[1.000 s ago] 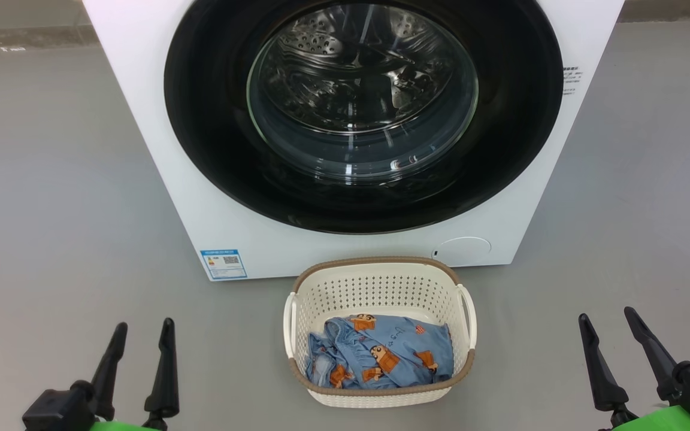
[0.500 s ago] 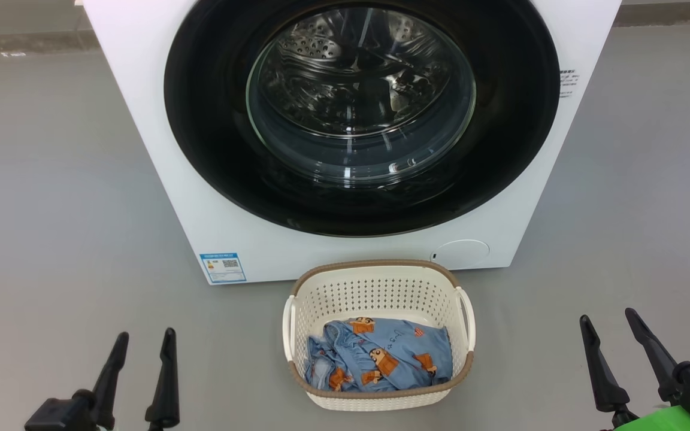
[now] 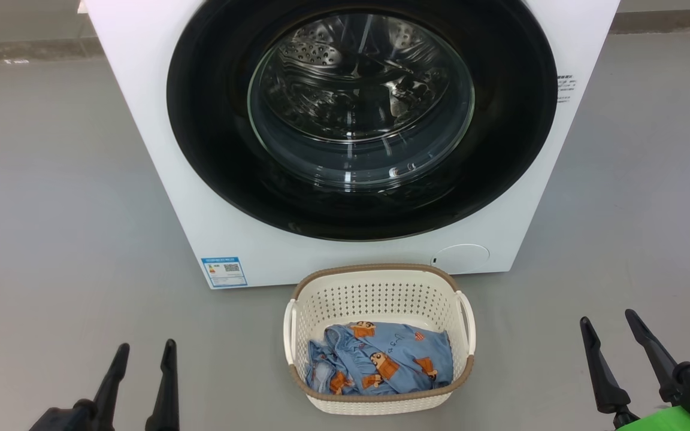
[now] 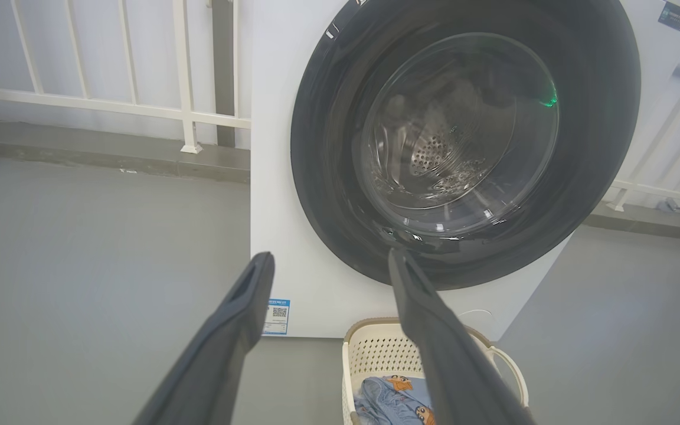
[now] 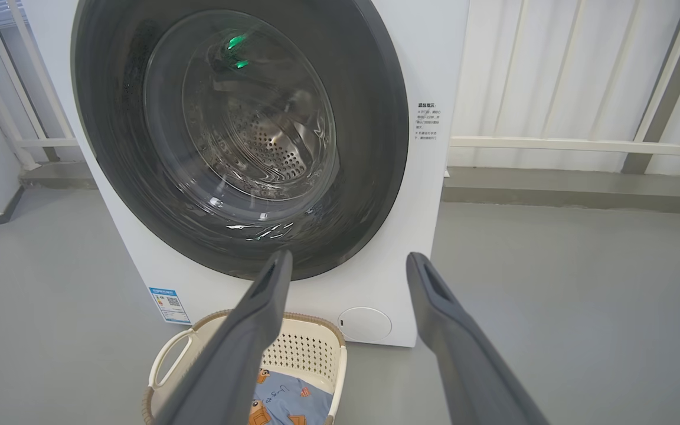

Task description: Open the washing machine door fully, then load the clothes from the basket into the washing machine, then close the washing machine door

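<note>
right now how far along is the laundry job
Done: nothing yet. The washing machine door sits shut against the washing machine, and the clothes lie in the basket. In hand: nothing; the left gripper and right gripper are open and empty, clear of the door. Left: open the door, load the clothes, close it.

Floor [image 3: 51,179]: plain grey, smooth, beneath and around the left gripper [image 4: 329,257] and the right gripper [image 5: 349,255].
Railing [image 4: 110,106]: white upright bars with a cross rail, well ahead of the left gripper and to its left.
Kerb [image 4: 80,156]: low grey strip at the railing's foot.
Post [image 5: 664,88]: grey, far ahead and right of the right gripper.
</note>
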